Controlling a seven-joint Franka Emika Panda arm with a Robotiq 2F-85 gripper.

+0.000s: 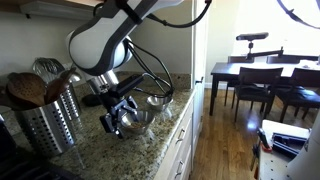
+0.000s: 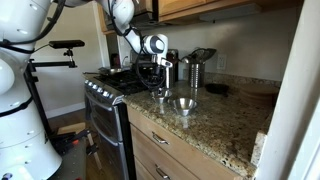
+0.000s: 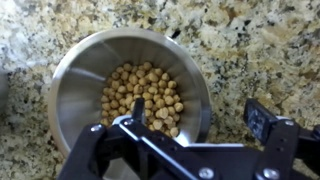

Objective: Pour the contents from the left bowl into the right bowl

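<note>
Granite counter (image 2: 225, 122) is carrying both bowls. Left bowl (image 3: 76, 85) is sitting directly under your gripper (image 3: 180, 128), with its near rim falling between the wide-spread, empty fingers. Right bowl (image 2: 185, 104) is standing just beside it. Chickpeas (image 3: 145, 95) are lying inside the left bowl.

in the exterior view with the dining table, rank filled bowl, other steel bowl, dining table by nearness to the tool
1. filled bowl, right under the open tool
2. other steel bowl, just beyond on the counter
3. dining table, far across the room
</note>
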